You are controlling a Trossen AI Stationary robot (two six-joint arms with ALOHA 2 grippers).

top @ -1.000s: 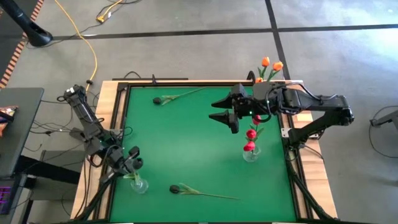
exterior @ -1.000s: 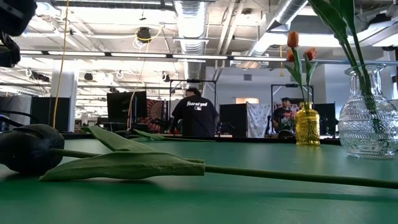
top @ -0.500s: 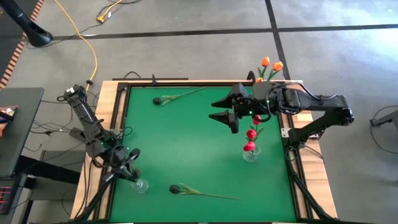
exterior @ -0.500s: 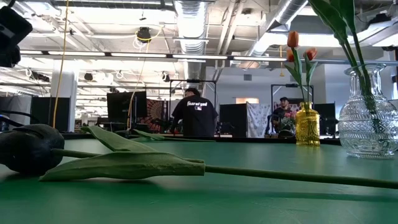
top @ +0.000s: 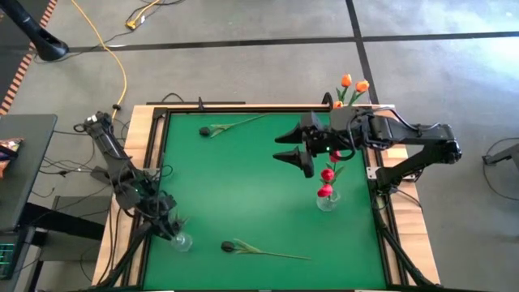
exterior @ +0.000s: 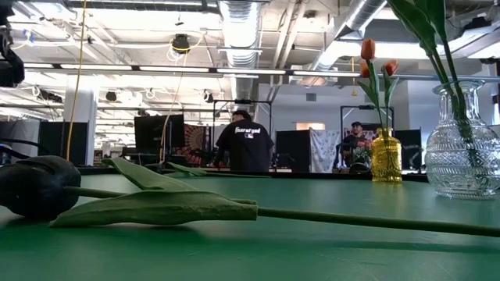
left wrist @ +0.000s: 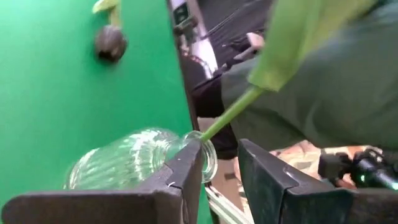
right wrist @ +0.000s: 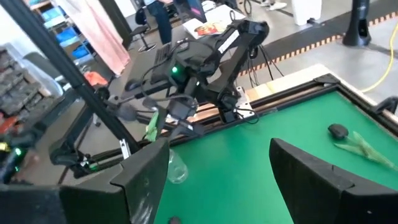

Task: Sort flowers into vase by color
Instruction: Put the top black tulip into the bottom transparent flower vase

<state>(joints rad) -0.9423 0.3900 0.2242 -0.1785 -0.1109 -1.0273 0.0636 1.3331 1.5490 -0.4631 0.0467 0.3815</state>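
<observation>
While high view hides it, left hand (left wrist: 217,177) (parted) straddles stem (left wrist: 227,115).

Lighting, as I read it: bright, even overhead light. Ceiling strip lights (exterior: 234,72) glare in the low view. Green table (top: 243,186) evenly lit, shadows faint. Nearest dark tulip (exterior: 35,187) soft, out of focus. Left wrist view blurred; leaf (left wrist: 298,31) smeared.

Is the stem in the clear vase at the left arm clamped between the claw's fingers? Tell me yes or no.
No: in the left wrist view the green stem rises from the clear vase clear of the fingers, which stand apart.
</observation>
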